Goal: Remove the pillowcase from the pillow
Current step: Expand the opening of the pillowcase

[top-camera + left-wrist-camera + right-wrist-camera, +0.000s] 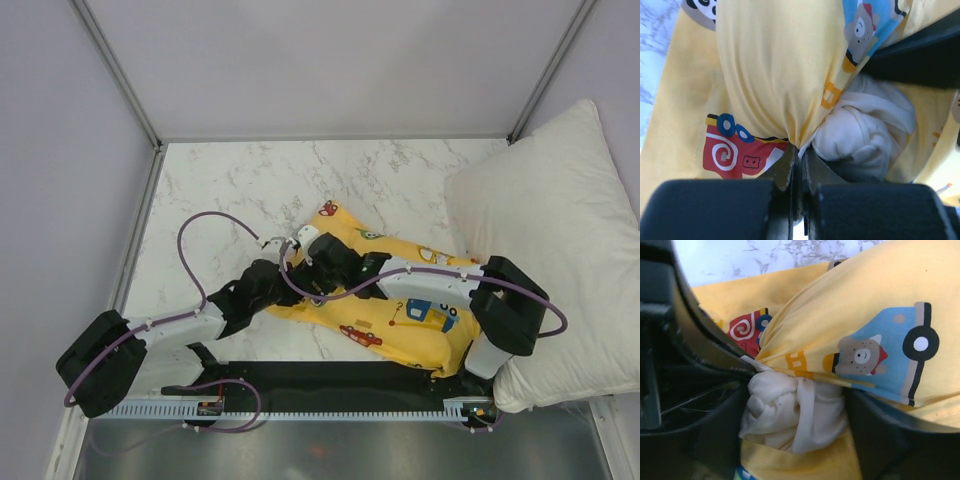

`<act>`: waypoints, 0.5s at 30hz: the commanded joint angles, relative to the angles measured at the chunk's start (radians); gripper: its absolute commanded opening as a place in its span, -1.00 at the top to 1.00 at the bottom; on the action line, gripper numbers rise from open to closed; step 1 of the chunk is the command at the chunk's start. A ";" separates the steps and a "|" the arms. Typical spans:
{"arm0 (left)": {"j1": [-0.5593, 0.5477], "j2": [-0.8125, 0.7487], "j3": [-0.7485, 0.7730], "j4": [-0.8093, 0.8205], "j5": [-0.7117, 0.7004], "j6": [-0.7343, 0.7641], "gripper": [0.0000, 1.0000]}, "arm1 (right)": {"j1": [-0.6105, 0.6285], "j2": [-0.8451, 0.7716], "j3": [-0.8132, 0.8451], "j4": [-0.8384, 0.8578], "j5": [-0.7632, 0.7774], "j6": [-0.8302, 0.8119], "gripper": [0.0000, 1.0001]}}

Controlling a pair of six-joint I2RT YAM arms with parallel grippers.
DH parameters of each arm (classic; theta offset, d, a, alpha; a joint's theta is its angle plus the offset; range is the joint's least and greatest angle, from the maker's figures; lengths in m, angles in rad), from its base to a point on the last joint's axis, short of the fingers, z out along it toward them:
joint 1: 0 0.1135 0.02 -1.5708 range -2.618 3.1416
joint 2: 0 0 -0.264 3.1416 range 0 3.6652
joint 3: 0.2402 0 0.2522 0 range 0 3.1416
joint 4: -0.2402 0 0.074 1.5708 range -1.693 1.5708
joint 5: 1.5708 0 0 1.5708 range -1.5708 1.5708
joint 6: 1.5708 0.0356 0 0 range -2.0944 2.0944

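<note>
The yellow pillowcase with cartoon vehicles lies in the middle of the marble table, and both arms reach onto its left end. My left gripper is shut on a pinch of the pillowcase's edge, with yellow fabric stretched away from the jaws. A bunched corner of the cream pillow sticks out of the case right beside that pinch. My right gripper is closing on this pillow corner, its fingers on either side. The pillowcase bulges just behind it.
A large white pillow lies at the table's right side, touching the pillowcase's right end. A black strip and toothed rail run along the near edge. Frame posts and grey walls enclose the left, back and right.
</note>
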 commanded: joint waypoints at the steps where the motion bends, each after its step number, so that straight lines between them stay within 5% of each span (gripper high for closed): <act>1: -0.022 -0.044 0.019 0.028 0.090 0.012 0.95 | -0.002 0.147 0.098 -0.097 0.188 0.067 -0.43; 6: -0.022 -0.075 0.013 0.010 0.069 0.015 0.95 | -0.002 0.245 0.193 -0.217 0.328 0.109 0.25; 7: -0.024 -0.072 0.013 0.005 0.057 0.015 0.95 | -0.004 0.254 0.201 -0.234 0.342 0.117 0.66; 9: -0.022 -0.052 0.019 -0.025 0.000 -0.002 0.95 | -0.004 0.264 0.200 -0.271 0.368 0.144 1.00; 15: -0.019 0.023 0.059 -0.105 -0.270 -0.037 0.95 | -0.004 0.204 0.088 -0.292 0.380 0.190 1.00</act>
